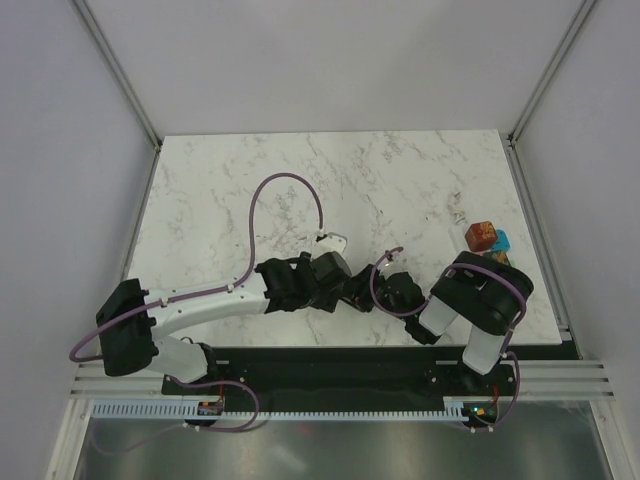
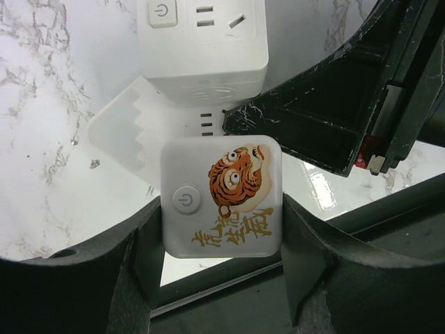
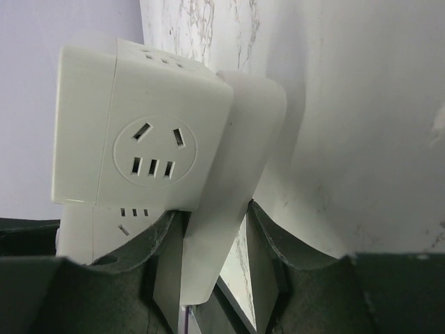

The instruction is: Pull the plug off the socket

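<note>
Left gripper [image 2: 221,233] clamped on tiger-print plug cube [image 2: 222,202], near centre of marble table [image 1: 400,180]. White socket cube [image 2: 203,49] directly behind plug, apparently adjoining. Right gripper [image 3: 212,257] pinches white bracket [image 3: 236,167] beside socket.

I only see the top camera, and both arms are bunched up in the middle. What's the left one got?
Observer: The left gripper is closed on a tiger cube, white with an orange tiger picture and a power button.
Operator: Ooh! And the right one?
Observer: The right gripper pinches a flat white plate beside the socket cube.
Operator: Is the plug out yet?
Observer: Not yet, it seems: the right wrist view shows the two cubes pressed together with no gap.
</note>
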Action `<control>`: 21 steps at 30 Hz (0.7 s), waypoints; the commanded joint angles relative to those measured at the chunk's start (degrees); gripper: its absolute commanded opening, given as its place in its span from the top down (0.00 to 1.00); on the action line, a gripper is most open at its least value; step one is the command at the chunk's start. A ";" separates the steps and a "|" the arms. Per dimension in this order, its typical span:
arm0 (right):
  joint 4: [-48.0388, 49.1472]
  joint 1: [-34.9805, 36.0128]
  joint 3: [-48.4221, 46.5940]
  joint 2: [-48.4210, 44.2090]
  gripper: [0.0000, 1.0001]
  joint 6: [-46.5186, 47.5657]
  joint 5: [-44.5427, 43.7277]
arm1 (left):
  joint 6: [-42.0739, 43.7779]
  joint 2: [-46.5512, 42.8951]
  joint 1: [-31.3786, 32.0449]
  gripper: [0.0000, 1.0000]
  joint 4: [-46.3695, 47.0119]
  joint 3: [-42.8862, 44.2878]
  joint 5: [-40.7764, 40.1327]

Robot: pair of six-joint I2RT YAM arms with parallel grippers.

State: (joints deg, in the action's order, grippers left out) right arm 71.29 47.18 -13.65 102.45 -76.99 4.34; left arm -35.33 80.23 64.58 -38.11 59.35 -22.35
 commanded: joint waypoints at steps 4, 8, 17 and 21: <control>-6.60 0.99 0.91 3.28 1.00 8.70 0.49 | 5.27 -0.95 6.00 0.98 5.59 4.63 -7.54; -5.20 0.81 0.99 3.80 1.00 8.70 1.02 | 3.69 -3.05 5.74 0.98 7.86 2.79 -3.33; 0.25 -0.68 3.10 5.82 1.00 9.49 2.07 | -3.16 -10.44 0.64 0.98 16.31 -3.37 8.02; 4.38 -1.12 4.07 7.93 1.00 9.31 2.87 | -5.53 -11.40 -1.64 0.98 16.22 -3.63 10.65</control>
State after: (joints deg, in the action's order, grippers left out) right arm 79.90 46.65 -11.66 106.89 -74.81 7.84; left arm -37.15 74.04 63.83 -33.67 53.08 -18.79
